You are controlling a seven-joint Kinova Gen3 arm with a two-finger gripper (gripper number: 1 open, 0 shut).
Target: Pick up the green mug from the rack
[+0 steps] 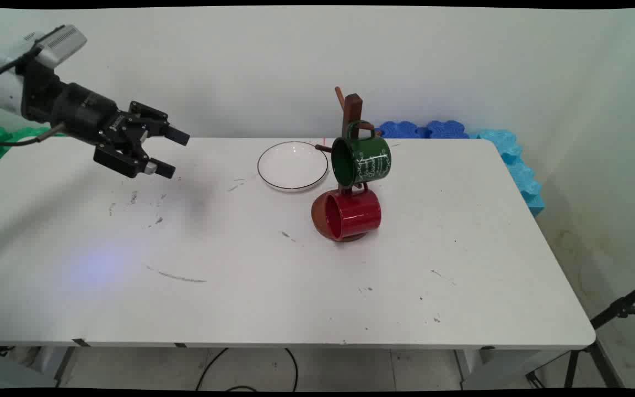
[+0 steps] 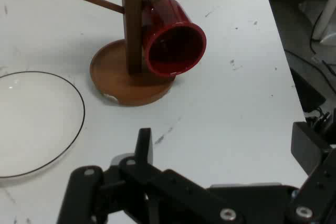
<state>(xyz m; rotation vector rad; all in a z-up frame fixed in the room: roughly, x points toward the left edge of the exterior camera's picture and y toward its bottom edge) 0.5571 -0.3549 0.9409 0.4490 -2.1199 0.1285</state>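
gripper [image 1: 173, 151] spread wide, holding nothing, above table [image 1: 240, 286], well apart from mug tree [image 1: 350, 118]

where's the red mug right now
The red mug hangs on its side from a low peg of the wooden mug tree, right of the table's middle in the main view, directly under the green mug and just right of the white plate.

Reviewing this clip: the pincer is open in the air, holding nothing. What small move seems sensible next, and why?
Probably travel toward the mug tree. The open pincer hangs far left of it, and the red mug and green mug hang there beside the white plate.
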